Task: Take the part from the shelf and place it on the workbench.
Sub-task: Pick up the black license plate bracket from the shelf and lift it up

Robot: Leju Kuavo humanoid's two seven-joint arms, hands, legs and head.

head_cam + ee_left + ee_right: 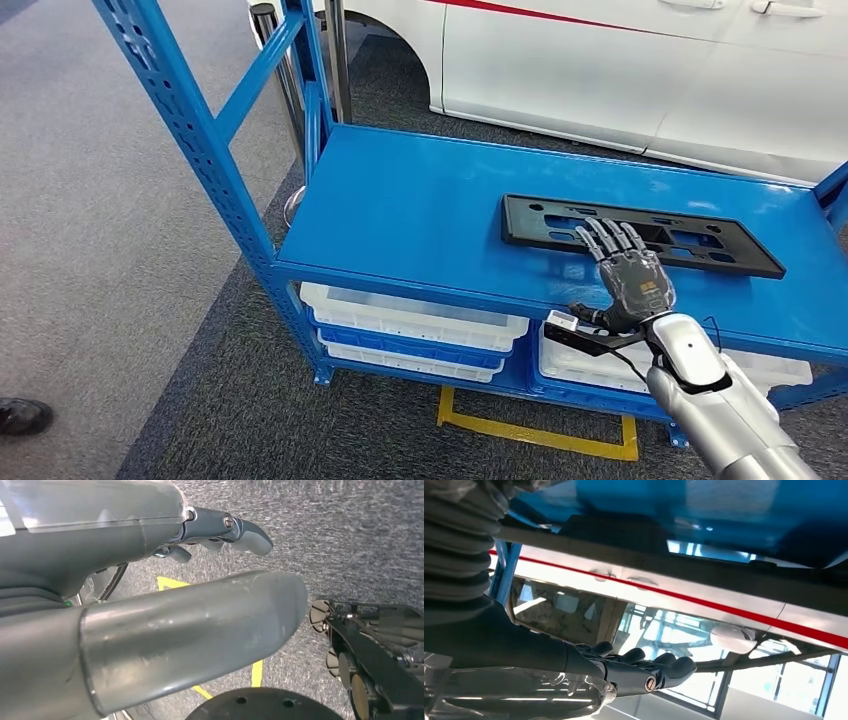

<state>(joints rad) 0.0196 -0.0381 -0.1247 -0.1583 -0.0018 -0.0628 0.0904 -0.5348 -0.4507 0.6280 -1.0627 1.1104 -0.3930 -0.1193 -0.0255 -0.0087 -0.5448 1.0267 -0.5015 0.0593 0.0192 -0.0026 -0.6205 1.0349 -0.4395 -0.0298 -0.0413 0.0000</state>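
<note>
The part point(540, 225) is a long, flat black plastic frame with cut-outs, lying on the blue shelf top point(400, 210) toward its right side. My right hand point(632, 278) reaches over the shelf's front edge, and its straight fingers point(606, 238) lie over the part's near rim. It grips nothing. In the right wrist view the part's dark edge point(624, 535) runs well apart from the stretched fingers of the right hand point(624, 672). My left hand point(150, 580) hangs over the grey carpet with its fingers apart and nothing in it.
The blue upright point(190, 130) of the rack slants up at the left. White trays point(410, 320) sit on the level below. A white car point(620, 70) stands behind the rack. Yellow tape point(530, 432) marks the carpet, and a person's shoe point(20, 413) is at the far left.
</note>
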